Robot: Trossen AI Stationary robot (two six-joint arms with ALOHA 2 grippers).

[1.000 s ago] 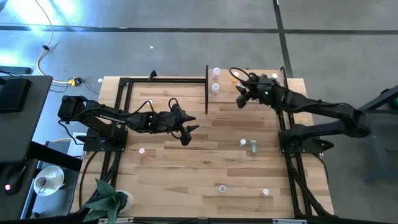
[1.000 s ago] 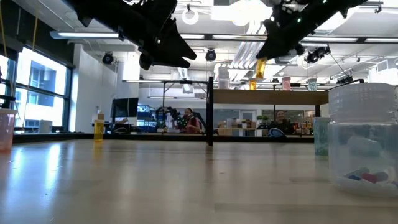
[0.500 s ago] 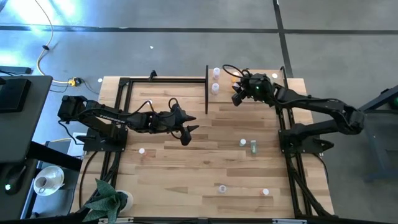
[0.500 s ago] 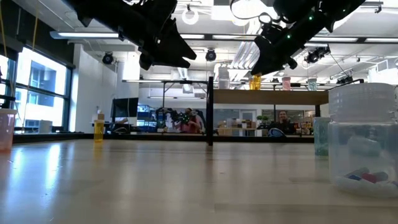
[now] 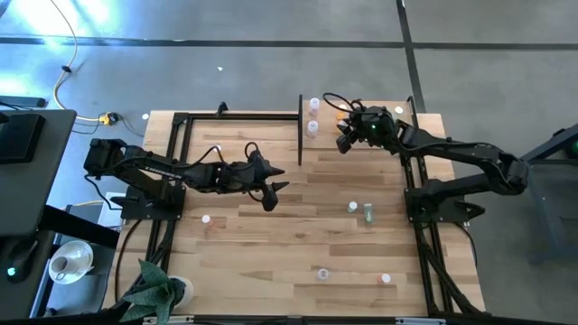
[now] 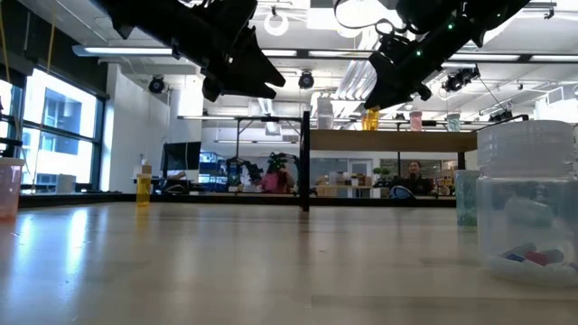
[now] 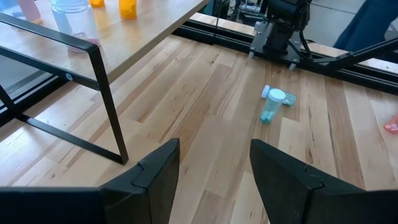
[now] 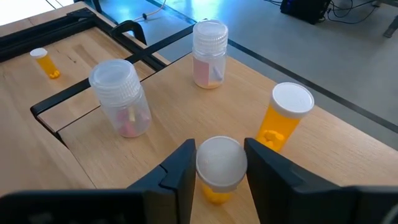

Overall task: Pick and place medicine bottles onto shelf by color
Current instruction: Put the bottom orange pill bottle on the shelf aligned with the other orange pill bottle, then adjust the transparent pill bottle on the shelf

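My right gripper (image 8: 219, 163) is over the pale shelf (image 5: 361, 153) at the table's far right, shut on an orange bottle (image 8: 217, 168) with a white cap. On the shelf stand another orange bottle (image 8: 286, 118) and two clear bottles with pink inside (image 8: 121, 99) (image 8: 209, 53). My left gripper (image 5: 271, 188) hangs open above the table's middle with nothing between its fingers (image 7: 155, 180). A green bottle (image 7: 272, 106) lies on its side on the tabletop, with another green one (image 5: 352, 207) beside it. My right gripper has the orange bottle's white cap (image 8: 219, 158) between its two fingers, one on either side. The fingers slant down from the table's right side. The bottle stands upright, and in the low view its orange body (image 6: 370, 117) stands at shelf level.
Loose bottles lie on the tabletop (image 5: 206, 218) (image 5: 322, 273) (image 5: 386, 279). Black posts (image 5: 300, 126) and rails (image 5: 181, 162) edge the shelf and table. A clear bottle (image 6: 528, 199) stands close to the low camera. A plant (image 5: 158, 289) sits at the near left corner.
My right gripper has gone toward the table's left and far edges and down, carrying the orange bottle from a tilted hang above the shelf to upright at shelf level. It has kept still for the last half second.
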